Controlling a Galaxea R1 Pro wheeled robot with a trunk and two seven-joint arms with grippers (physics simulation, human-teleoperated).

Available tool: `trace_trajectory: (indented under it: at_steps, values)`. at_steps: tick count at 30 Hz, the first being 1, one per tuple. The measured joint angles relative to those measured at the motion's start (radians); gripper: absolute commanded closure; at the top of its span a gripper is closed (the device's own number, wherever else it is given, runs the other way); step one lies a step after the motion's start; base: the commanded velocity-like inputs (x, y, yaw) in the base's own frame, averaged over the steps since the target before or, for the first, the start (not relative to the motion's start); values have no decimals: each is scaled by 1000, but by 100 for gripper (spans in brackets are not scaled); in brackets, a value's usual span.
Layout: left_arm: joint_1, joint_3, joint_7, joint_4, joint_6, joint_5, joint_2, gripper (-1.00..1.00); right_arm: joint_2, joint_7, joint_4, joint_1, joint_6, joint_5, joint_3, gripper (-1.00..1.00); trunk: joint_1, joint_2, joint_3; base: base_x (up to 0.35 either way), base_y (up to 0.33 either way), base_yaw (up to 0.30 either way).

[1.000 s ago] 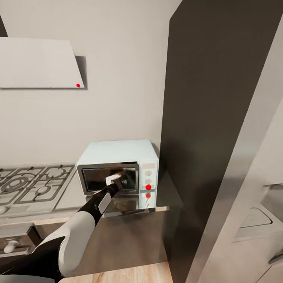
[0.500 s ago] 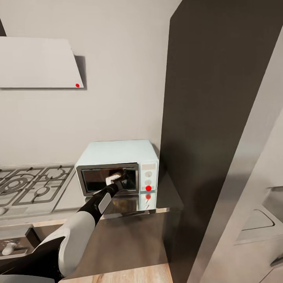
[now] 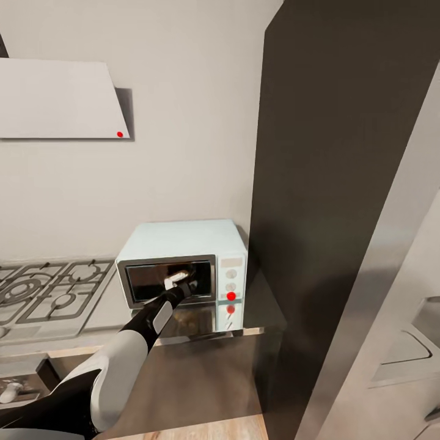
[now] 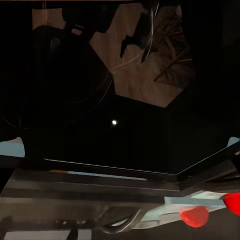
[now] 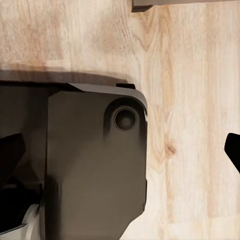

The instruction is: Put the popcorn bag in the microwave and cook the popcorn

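so the view is drifting a touch while the left gripper (image 3: 183, 283) is still sitting in the open microwave (image 3: 183, 263), apparently pinching the popcorn bag (image 3: 177, 278) inside the cavity (can't tell for sure), meaning it's probably about to let go.

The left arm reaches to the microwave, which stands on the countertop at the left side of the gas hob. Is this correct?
Not quite. In the head view the microwave stands on the countertop at the right side of the gas hob, not the left. The left arm does reach to it.
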Motion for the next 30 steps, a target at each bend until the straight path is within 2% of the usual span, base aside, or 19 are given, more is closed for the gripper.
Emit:
trace_trajectory:
  at_steps: [7,13,15,17,19,22,23,24,26,28,30]
  values:
    - [0,0,0,0,0,0,0,-100,2,1,0,0,0,0,0,-100,0,0,0,-18,6,0]
    - [-5,-5,1,-2,-1,3,0,-100,1,1,0,0,0,0,0,-100,5,1,0,-285,86,0]
    - [27,-10,-5,-8,-4,1,0,-100,1,1,0,-1,0,0,0,-100,5,1,0,-342,17,0]
    - [94,-33,-22,-42,-9,-1,0,-100,1,0,-1,-1,-1,0,0,-100,5,1,0,-348,4,0]
    - [168,-85,-59,-156,-9,-1,1,-100,1,0,-1,-1,-2,0,0,-100,5,1,0,-349,1,0]
    - [376,-195,-83,-462,-10,0,1,-100,1,0,-2,-1,-4,-3,-2,-100,5,1,0,-350,0,0]
    - [433,-222,-85,-538,-10,1,1,-100,1,0,-3,-2,-4,-4,-4,-100,5,1,0,-350,0,0]
    - [560,-272,-87,-714,-10,4,1,-100,1,0,-4,-3,-5,-6,-8,-100,5,1,0,-340,0,0]
    - [730,-294,-88,-858,-10,4,1,-100,2,-1,-5,-5,-4,-5,-9,-100,5,1,0,-171,0,0]
    - [851,-299,-88,-941,-10,4,2,-100,0,-1,-10,-8,-6,-6,-11,-100,4,1,0,-52,0,0]
    - [954,-294,-87,-974,-10,4,5,-100,5,-3,-21,-17,-6,-7,-13,-100,4,1,0,-9,0,0]
